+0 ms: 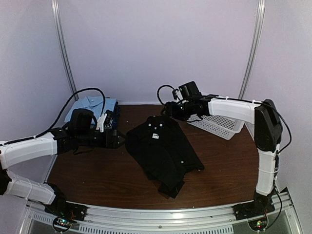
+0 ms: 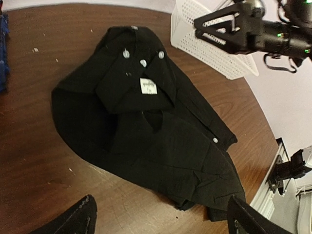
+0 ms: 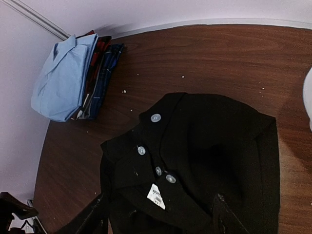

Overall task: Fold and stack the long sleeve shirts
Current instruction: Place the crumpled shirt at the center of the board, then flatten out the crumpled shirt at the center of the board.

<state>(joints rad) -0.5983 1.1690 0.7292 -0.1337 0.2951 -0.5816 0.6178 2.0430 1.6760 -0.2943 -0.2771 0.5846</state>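
Folding looks partly done. The black long sleeve shirt (image 1: 163,153) lies mid-table (image 1: 92,170), collar toward the far side. It is gathered into a lopsided bundle rather than a neat rectangle, with loose fabric bunched at its near end. In the far left corner sits the stack: a light blue collared shirt (image 3: 61,80) folded on top of darker blue and red ones (image 3: 100,73). By my reading, the black shirt needs squaring up and then carrying over to that stack.

The left gripper (image 2: 161,222) hovers low beside the shirt's left edge, fingers spread wide, holding nothing. The right gripper (image 3: 161,219) hangs over the collar, fingers also apart, with nothing between them.

Only the right wrist view shows the layers under the blue shirt. The left wrist view shows the bunched near end and the white mesh basket (image 2: 209,44) at the far right. Only the overhead view sets both arms against the stack.
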